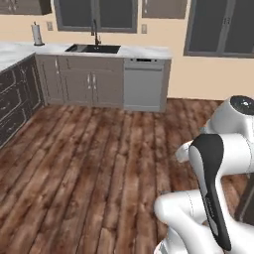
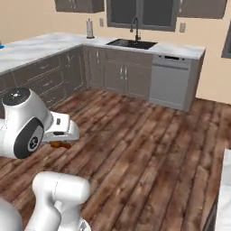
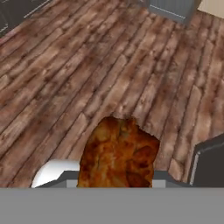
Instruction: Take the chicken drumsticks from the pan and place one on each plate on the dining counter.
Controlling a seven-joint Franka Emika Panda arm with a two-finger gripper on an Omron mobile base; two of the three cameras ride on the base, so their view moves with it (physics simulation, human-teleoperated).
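One chicken drumstick (image 3: pixel 117 153), orange-brown and crusty, sits between my gripper's jaws in the hand view and hangs over bare wood floor. In the right base view it shows as a small brown piece (image 2: pixel 60 145) under my hand, with my gripper (image 2: pixel 61 141) shut on it, low at the left. A white slab edge (image 2: pixel 226 189) at the far right may be the dining counter; I cannot tell. The pan and the plates are out of view.
Wood floor (image 1: pixel 89 163) spreads ahead. Along the back wall run grey cabinets with a marble worktop, a sink (image 1: pixel 93 48) and a dishwasher (image 1: pixel 143 84). More cabinets (image 2: pixel 40 76) line the left side. A dark grey block (image 3: pixel 209 162) stands close on the hand's right.
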